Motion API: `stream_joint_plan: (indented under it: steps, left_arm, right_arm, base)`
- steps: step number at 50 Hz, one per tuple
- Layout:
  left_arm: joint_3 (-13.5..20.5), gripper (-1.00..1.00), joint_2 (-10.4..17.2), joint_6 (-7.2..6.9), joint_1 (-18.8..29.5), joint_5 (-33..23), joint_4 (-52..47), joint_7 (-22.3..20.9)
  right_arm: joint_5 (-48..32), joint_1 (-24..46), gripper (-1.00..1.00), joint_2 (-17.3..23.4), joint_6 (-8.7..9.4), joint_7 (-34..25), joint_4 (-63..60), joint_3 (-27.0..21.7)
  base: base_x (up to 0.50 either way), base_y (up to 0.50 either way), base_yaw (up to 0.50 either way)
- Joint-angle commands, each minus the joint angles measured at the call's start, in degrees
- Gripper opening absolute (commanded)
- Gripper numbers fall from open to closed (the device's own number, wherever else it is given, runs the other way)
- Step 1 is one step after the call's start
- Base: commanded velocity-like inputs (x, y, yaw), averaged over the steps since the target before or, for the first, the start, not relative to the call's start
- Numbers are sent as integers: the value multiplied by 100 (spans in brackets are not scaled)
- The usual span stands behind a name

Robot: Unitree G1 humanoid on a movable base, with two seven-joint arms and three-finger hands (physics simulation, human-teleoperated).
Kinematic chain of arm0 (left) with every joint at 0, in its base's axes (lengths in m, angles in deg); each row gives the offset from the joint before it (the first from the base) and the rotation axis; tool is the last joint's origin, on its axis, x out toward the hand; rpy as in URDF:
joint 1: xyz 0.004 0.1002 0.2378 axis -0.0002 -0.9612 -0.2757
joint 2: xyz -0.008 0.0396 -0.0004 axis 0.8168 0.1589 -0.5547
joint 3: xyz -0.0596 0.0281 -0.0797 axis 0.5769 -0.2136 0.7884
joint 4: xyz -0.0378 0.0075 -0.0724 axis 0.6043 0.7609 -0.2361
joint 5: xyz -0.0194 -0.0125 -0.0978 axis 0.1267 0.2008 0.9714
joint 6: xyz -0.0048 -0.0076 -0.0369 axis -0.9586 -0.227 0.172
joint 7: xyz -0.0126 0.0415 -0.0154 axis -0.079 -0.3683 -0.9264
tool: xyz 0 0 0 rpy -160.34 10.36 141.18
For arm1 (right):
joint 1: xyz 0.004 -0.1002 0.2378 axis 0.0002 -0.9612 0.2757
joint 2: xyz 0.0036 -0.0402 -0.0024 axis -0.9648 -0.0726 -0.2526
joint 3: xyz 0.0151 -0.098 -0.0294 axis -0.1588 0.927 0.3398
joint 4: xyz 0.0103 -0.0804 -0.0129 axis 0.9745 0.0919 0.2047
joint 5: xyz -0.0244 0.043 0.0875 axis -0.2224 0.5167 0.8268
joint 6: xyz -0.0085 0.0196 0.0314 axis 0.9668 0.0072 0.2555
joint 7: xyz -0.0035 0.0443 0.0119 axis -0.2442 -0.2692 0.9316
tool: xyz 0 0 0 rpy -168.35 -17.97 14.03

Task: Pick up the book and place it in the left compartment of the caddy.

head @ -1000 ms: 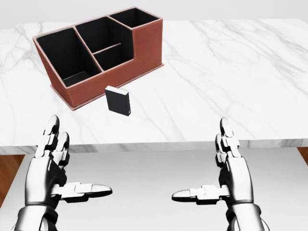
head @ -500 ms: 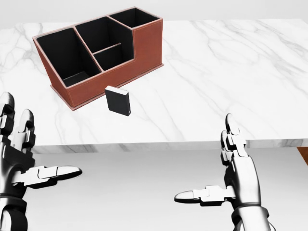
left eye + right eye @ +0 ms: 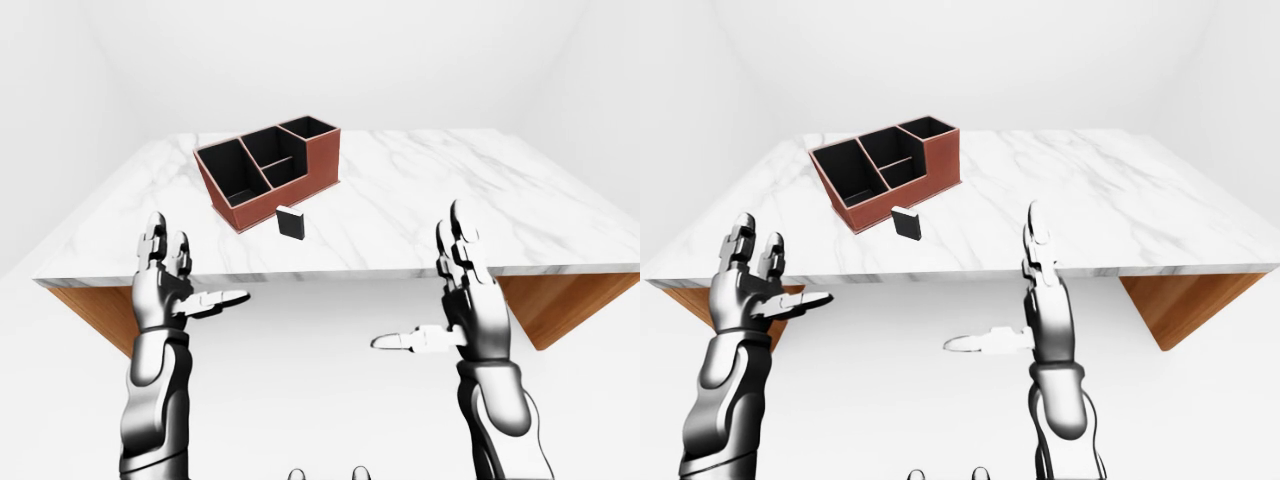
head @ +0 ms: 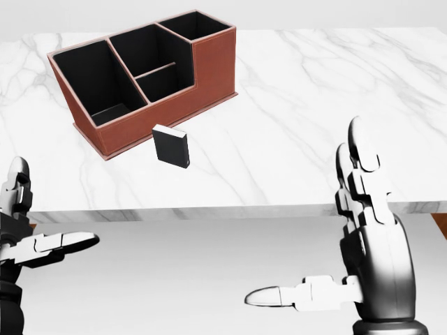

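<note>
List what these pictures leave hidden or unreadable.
- Book: no title or cover readable in any view.
- Caddy: its own walls hide parts of the compartment floors, head view.
- Left hand: cut off by the head view's left edge.
- Right hand: wrist cut off at the bottom edge.

The head view looks steeply down and from close, so the table point(image 4: 293, 105) fills its upper part and the caddy point(image 4: 213, 63) is large at upper left. The left-eye and right-eye views look from farther away and less steeply, showing the whole table, both arms and the white walls behind. All three views share the caddy, the book point(image 3: 290, 222) and the table's near edge.
</note>
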Motion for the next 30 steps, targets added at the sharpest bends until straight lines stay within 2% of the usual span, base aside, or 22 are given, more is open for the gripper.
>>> stream_joint_plan:
  steps: [1, 8, 19, 30]
  left_arm:
    - [109, 100, 70, 0, 39, 118, -22, 46]
    - [197, 100, 108, 0, 29, 216, -182, 88]
    - [277, 100, 126, 0, 9, 296, -355, 120]
    - [321, 100, 142, 0, 6, 331, -422, 109]
  right_arm:
    - [-261, -339, 100, 62, 0, 34, -1352, 317]
    - [-407, -380, 100, 105, 0, 80, -1764, 506]
    - [-554, -374, 100, 157, 0, 21, -1657, 510]
    - [-574, -377, 100, 150, 0, 0, -1642, 564]
  base:
    - [0, 0, 0]
    - [0, 0, 0]
    - [0, 0, 0]
    - [0, 47, 0]
